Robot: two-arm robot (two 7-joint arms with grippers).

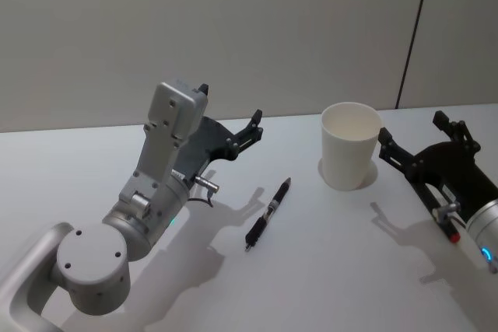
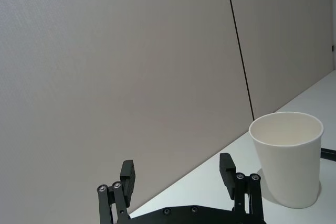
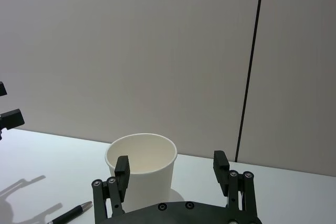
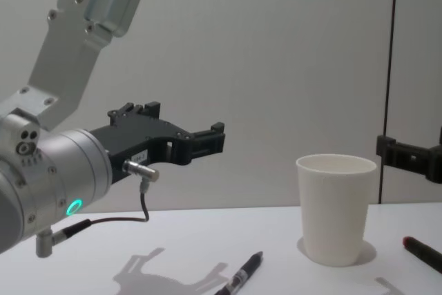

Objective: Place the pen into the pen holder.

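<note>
Slim black pen lies flat on the white counter between the open left jaws and open right jaws; the white paper cup beside the right jaws would likely topple if bumped.

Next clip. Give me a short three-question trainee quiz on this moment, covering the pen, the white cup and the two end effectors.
1. True or false: the pen already stands inside the pen holder.
2. Pick one. The left end effector is:
A. shut on the pen
B. open and empty, raised above the table
C. reaching down into the pen holder
3. Fill the gap: the end effector nearer the pen holder is the ___ end effector.

Key
1. False. The pen lies flat on the table, between the left arm and the upright, empty pen holder.
2. B.
3. Right. The right end effector is open and sits close beside the pen holder.
</note>
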